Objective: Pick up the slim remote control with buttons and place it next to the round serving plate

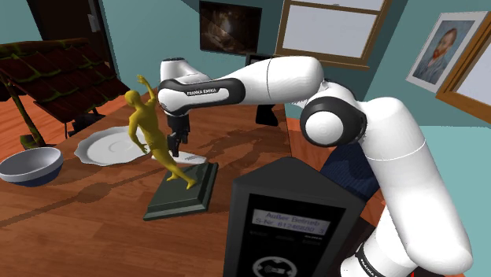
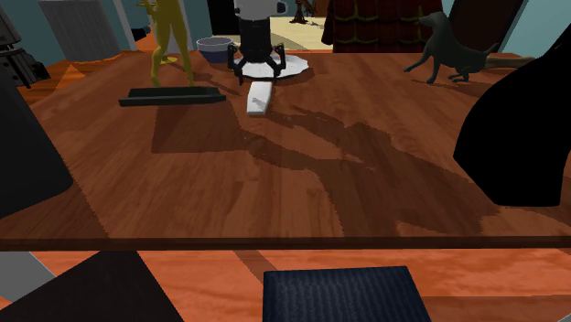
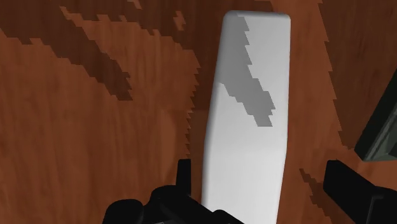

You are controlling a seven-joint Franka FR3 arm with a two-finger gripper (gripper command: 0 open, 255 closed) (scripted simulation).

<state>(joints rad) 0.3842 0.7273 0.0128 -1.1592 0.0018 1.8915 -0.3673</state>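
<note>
Gripper (image 2: 255, 73) hangs low over the wood table (image 2: 302, 174) w/ fingers spread wide, clasping nothing. Remote (image 3: 248, 121), drawn plain white, lies flat on the table just beside the white plate (image 1: 106, 148), right under the gripper. In wrist view it runs btwn the two fingers (image 3: 347, 184): one is clearly apart from it, other too close to tell. Yellow statue (image 1: 149, 126) on its dark base (image 1: 185, 193) stands near the plate, on the remote's side. Grey-blue bowl (image 1: 30, 165) sits near the plate too. Black dog figure (image 2: 453, 50) is well apart from the plate.
</note>
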